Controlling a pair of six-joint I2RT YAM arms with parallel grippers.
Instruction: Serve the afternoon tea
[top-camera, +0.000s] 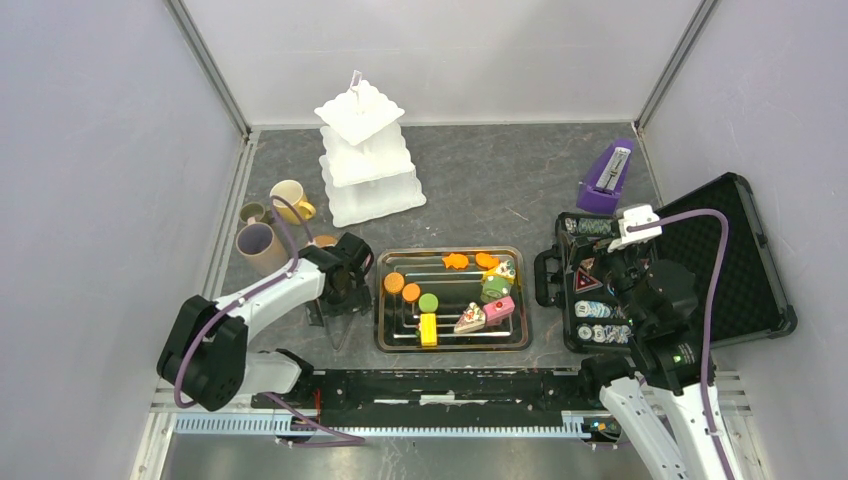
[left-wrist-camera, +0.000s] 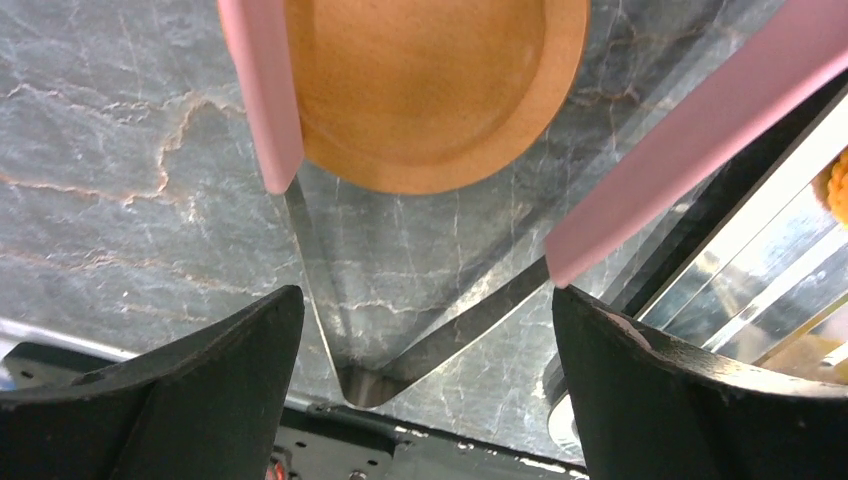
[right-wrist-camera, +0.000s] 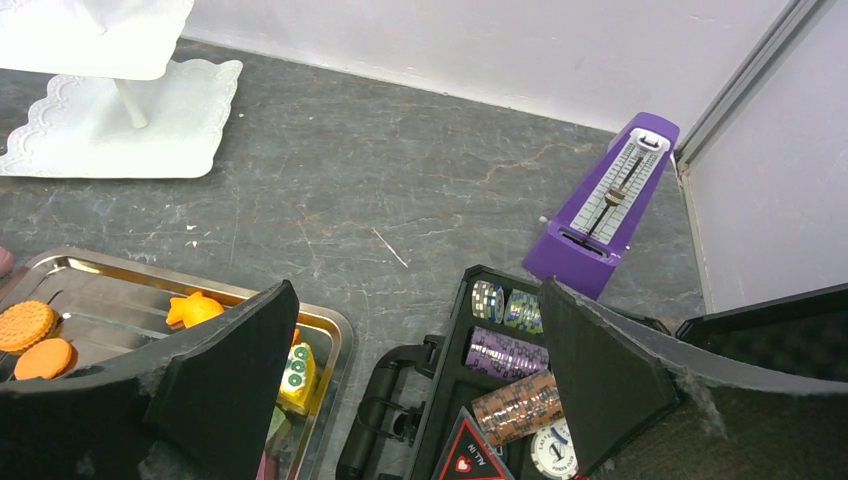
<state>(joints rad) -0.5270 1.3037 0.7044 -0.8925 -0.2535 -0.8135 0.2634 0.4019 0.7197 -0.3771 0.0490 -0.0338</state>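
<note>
The white three-tier stand (top-camera: 362, 160) stands at the back; its base shows in the right wrist view (right-wrist-camera: 200, 110). The yellow mug (top-camera: 291, 200), small green mug (top-camera: 253, 213) and beige-lilac mug (top-camera: 260, 248) stand at the left. A steel tray (top-camera: 452, 251) holds toy cakes (top-camera: 497, 298), orange biscuits (top-camera: 402, 287) and a green biscuit (top-camera: 428, 302). My left gripper (top-camera: 338, 298) (left-wrist-camera: 428, 295) is open astride metal tongs (left-wrist-camera: 360, 385) lying on the table. A round wooden dish lies between their pink tips (left-wrist-camera: 262, 90). My right gripper (top-camera: 612, 272) (right-wrist-camera: 415, 290) is open and empty above the poker case.
The open black poker case (top-camera: 700, 260) with chips (right-wrist-camera: 510, 350) lies at the right. The purple metronome (top-camera: 608, 175) (right-wrist-camera: 610, 205) stands behind it. The tray's right corner (right-wrist-camera: 330, 330) lies close to the case handle. Walls enclose the table on three sides.
</note>
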